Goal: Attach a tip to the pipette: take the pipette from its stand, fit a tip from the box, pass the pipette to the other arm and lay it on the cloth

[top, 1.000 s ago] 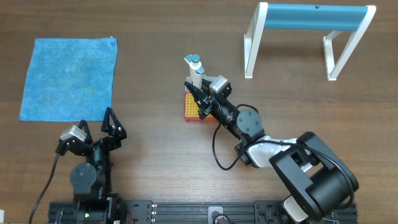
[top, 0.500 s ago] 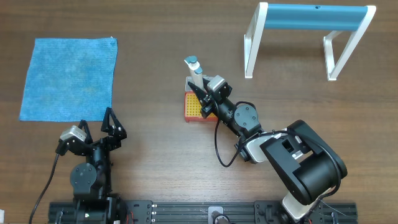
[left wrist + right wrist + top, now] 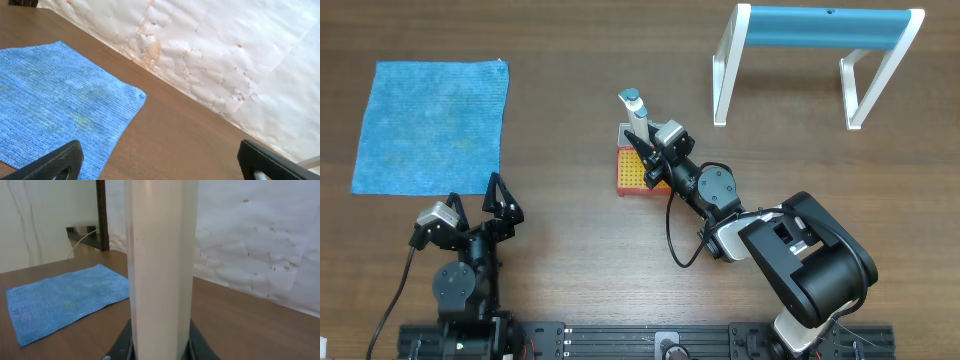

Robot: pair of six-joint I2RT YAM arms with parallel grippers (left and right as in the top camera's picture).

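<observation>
Table: We look down on a brown wooden table (image 3: 570, 260), with both arm bases along its near edge.

Right gripper: We see the right gripper (image 3: 647, 156) reached in to the middle of the table, its two fingers pinching the pipette from either side.

Pipette: The pipette (image 3: 637, 115) is a white shaft with a blue-grey cap. It stands close to upright in the right gripper's hold, cap end up. In the right wrist view the shaft (image 3: 160, 265) rises as a broad pale column between that gripper's fingers. The gripper hides its lower end, so we cannot tell whether a tip is fitted.

Tip box: A small orange box (image 3: 629, 173) sits on the table just beside the right gripper, partly covered by it.

Cloth: A square blue cloth (image 3: 430, 125) lies flat at the far left of the table, well apart from the pipette.

Stand: A stand (image 3: 820, 30) with white legs and a blue top bar is at the far right, well apart from the pipette.

Left gripper: The left gripper (image 3: 498, 203) sits near its own base, just short of the cloth's near edge. Its fingers (image 3: 55, 162) are spread wide with nothing between them.
</observation>
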